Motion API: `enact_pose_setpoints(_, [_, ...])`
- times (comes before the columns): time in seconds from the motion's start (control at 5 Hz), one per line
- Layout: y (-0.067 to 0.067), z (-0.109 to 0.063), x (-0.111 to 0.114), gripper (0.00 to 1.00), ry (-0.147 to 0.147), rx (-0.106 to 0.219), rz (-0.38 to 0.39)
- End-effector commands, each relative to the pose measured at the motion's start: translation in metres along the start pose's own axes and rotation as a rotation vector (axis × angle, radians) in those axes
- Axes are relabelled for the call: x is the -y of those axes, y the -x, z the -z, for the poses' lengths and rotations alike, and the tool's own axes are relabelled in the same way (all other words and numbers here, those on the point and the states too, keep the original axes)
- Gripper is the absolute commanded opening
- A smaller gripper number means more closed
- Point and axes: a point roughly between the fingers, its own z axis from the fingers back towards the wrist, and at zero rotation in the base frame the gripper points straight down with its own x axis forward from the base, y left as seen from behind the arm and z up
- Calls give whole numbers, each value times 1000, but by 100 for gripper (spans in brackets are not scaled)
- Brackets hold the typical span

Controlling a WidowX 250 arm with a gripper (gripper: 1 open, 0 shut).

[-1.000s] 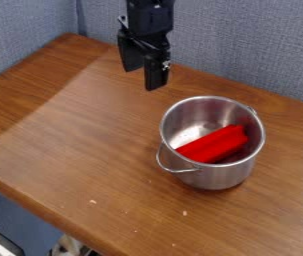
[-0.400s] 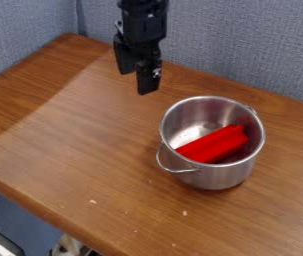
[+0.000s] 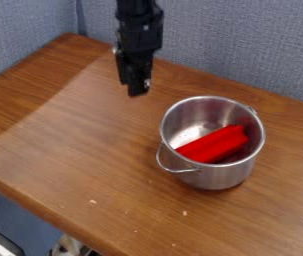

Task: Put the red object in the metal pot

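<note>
The bright red, elongated rectangular block [image 3: 213, 144] was found inside the shiny round stainless-steel pot [image 3: 211, 178], slanted across its interior. The pot was seated on the brown wooden table [image 3: 94, 150], its thin wire handle [image 3: 175, 169] lowered against the near side. The black robotic gripper [image 3: 136, 88] was observed above the table, well apart from the pot; whether its fingers were spread or pressed together could not be determined. No writing could be read.

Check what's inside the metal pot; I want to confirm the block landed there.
The red block lies inside the metal pot. The floor beneath it is covered, so unseen.
</note>
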Motion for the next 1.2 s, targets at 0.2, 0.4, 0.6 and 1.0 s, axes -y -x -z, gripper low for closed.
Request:
enact_pose_setpoints(0.2, [-9,-21,-5,0,-79,4,-142])
enact_pose_setpoints(0.4, [-12,-18,-6,0,-80,11,-316])
enact_pose_setpoints(0.6, [-13,-23,-10,0,-84,16,-364])
enact_pose_setpoints(1.0, [-13,-26,-14,0,-78,30,-363])
